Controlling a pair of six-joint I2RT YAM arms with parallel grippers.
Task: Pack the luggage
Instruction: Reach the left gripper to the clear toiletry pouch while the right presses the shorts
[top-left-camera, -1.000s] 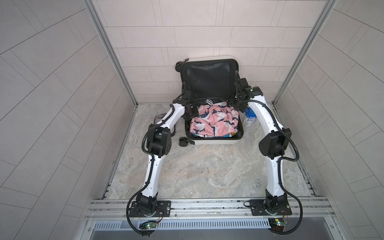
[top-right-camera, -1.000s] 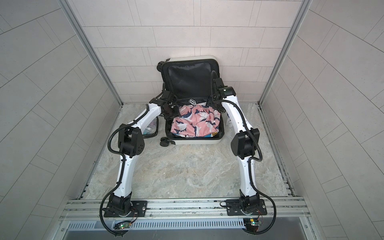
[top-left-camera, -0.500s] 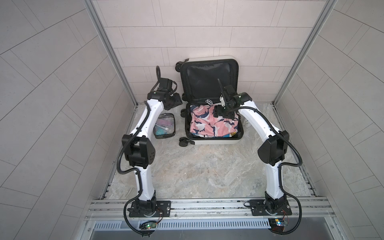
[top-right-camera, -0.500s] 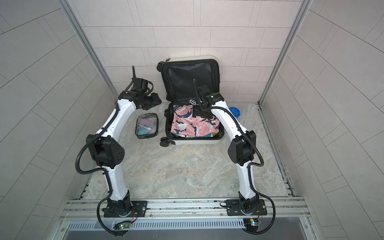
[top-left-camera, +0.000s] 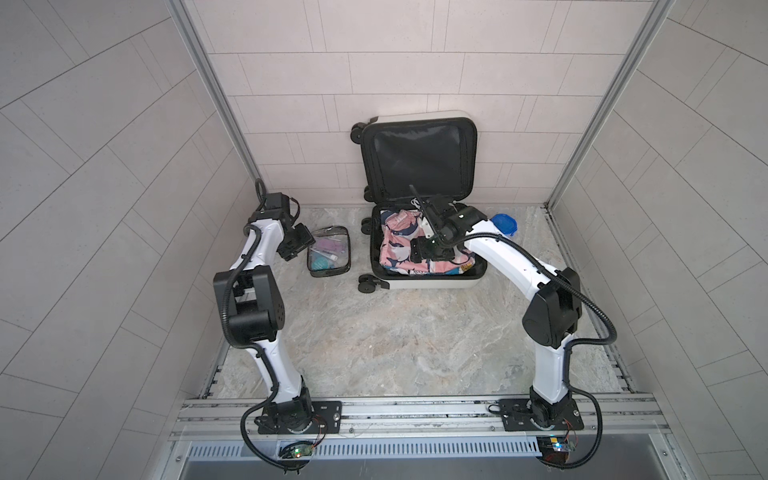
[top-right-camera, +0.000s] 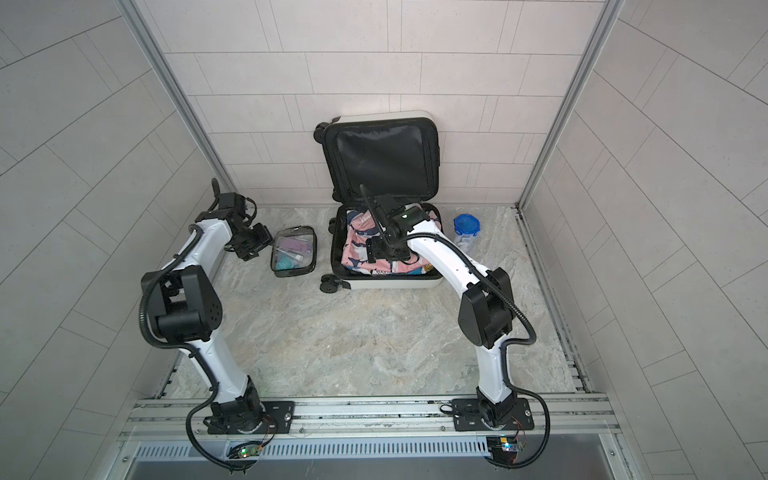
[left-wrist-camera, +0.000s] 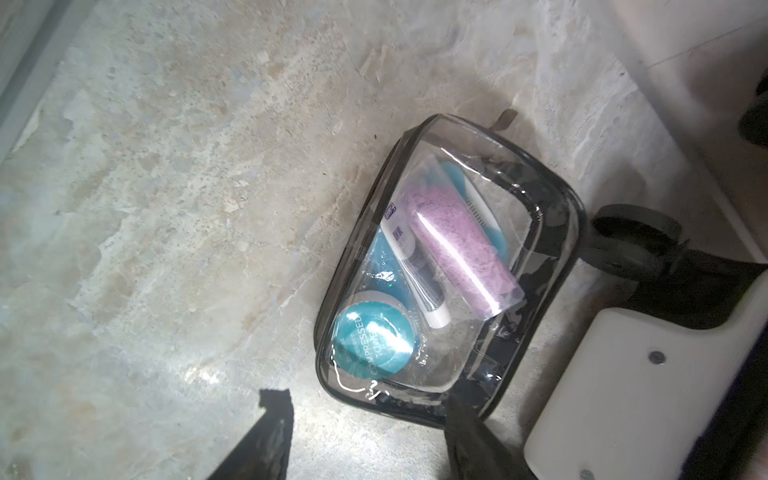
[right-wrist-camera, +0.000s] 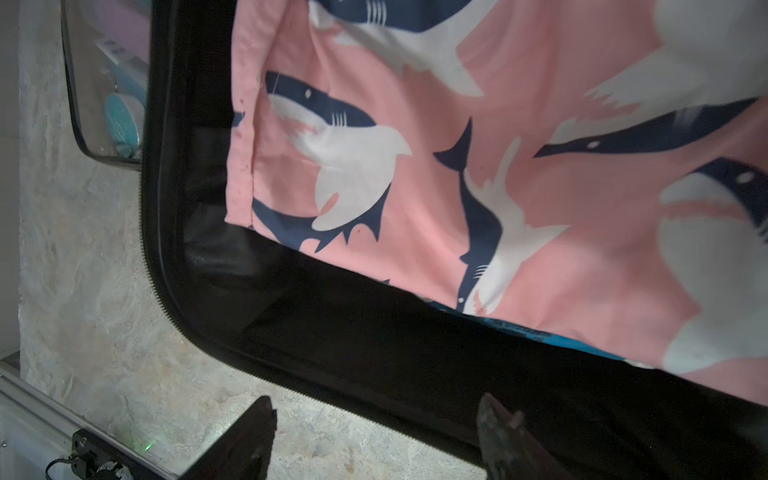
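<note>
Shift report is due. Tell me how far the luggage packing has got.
Done: a pink shark-print garment lies in the lower half of the luggage. In hand: the left gripper hangs open at the clear toiletry pouch on the floor beside the luggage, nothing gripped; the right gripper is open over the luggage. Left: the pouch and a blue-lidded container are outside, and the lid stands open against the wall.

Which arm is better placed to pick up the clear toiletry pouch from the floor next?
Left. The left gripper hangs open right beside the clear toiletry pouch; the right gripper is over the shark-print garment inside the suitcase, farther off.
</note>
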